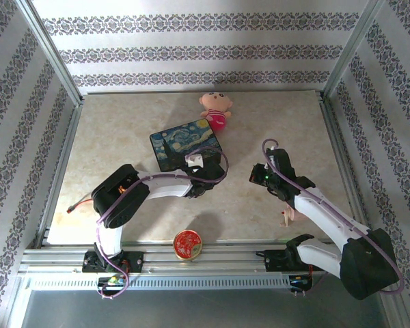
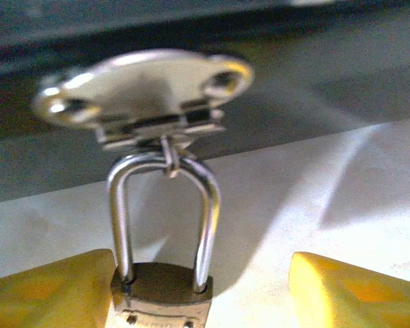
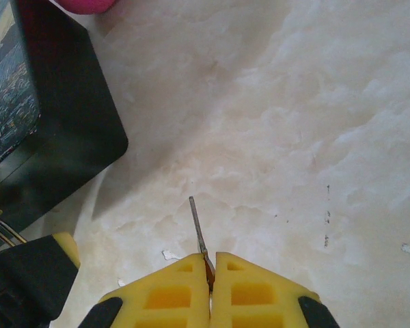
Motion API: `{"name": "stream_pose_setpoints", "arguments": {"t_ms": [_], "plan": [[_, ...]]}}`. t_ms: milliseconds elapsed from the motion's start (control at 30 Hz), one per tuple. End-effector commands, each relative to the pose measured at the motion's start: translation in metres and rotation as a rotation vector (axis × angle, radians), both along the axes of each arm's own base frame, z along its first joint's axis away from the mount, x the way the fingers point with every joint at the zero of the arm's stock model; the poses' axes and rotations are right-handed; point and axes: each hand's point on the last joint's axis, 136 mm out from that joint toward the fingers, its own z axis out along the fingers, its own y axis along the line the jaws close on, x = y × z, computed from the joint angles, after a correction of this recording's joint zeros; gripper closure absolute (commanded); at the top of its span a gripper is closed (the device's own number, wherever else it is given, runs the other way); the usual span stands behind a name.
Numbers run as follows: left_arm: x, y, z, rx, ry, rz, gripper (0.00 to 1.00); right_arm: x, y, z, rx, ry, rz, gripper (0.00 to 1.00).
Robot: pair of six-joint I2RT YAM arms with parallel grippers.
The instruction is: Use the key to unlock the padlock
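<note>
Your left gripper was at the 5 o'clock corner of the blue painted tin box. Your right gripper hung near, at 3 o'clock of that corner, apart from it. A plush doll lay at the box's 1 o'clock. A round red tin sat at the table's 6 o'clock edge.

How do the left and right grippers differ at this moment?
The left gripper is open, fingers either side of the padlock body; the right gripper is shut on the key. The left faces the tin's hasp; the right points over the table. Both have yellow fingers.
</note>
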Motion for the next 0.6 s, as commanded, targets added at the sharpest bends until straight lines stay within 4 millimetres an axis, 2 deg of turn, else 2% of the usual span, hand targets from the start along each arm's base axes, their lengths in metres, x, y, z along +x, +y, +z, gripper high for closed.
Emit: {"name": "stream_pose_setpoints", "arguments": {"t_ms": [0, 233, 500, 567], "plan": [[0.014, 0.003, 0.004, 0.019, -0.025, 0.013, 0.37, -0.003, -0.003, -0.003, -0.011, 0.002, -0.023, 1.0], [0.016, 0.012, 0.003, 0.018, -0.016, 0.043, 0.47, -0.003, -0.003, -0.004, -0.013, 0.007, -0.022, 1.0], [0.007, 0.018, -0.005, 0.009, 0.023, 0.069, 0.49, -0.002, -0.001, -0.003, -0.009, 0.006, -0.022, 1.0], [0.005, 0.019, -0.007, 0.01, 0.028, 0.072, 0.54, -0.002, 0.0, -0.002, -0.006, 0.004, -0.023, 1.0]]}}
